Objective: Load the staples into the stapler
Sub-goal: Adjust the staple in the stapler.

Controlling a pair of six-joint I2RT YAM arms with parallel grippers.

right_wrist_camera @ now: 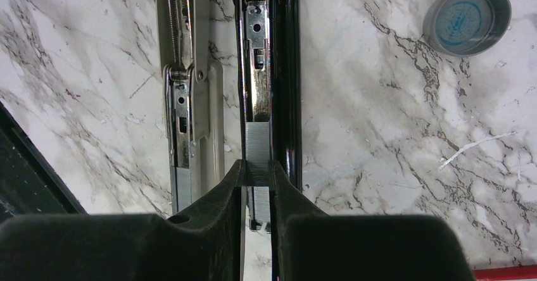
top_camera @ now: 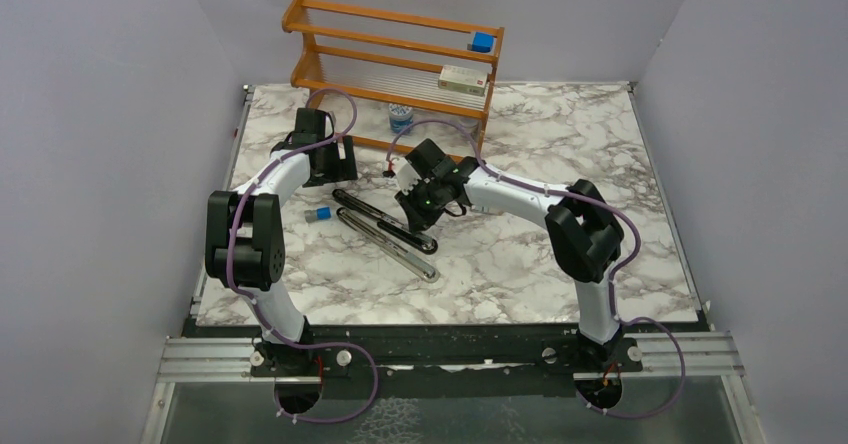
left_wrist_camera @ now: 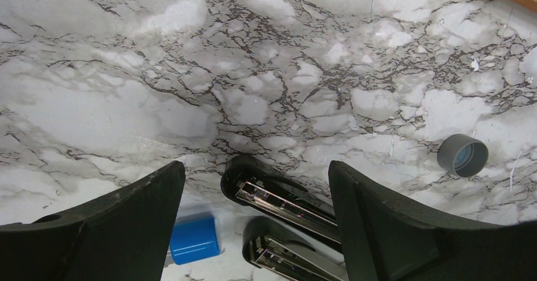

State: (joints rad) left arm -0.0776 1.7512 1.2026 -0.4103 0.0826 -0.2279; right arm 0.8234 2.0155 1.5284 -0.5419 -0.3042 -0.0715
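While the right gripper (right_wrist_camera: 257, 178) pinches the staples (right_wrist_camera: 256, 143) in line with the silver channel (right_wrist_camera: 256, 59) of the stapler (right_wrist_camera: 288, 72), which lies open near the middle of the table (top_camera: 520, 264), it should hold the strip straight, go down slowly, then let go. The left gripper (left_wrist_camera: 256, 167) hangs spread wide open over the stapler's far left end. No writing can be read.

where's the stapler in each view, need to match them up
Top external: stapler is the black one of two lying open side by side, just left of centre.
Left wrist: stapler shows its rounded end at bottom centre.
Right wrist: stapler runs up the centre from the right claw, which pinches the staples at its channel.
Shared landmark: the grey cap, right of the stapler in both wrist views; not found from above.
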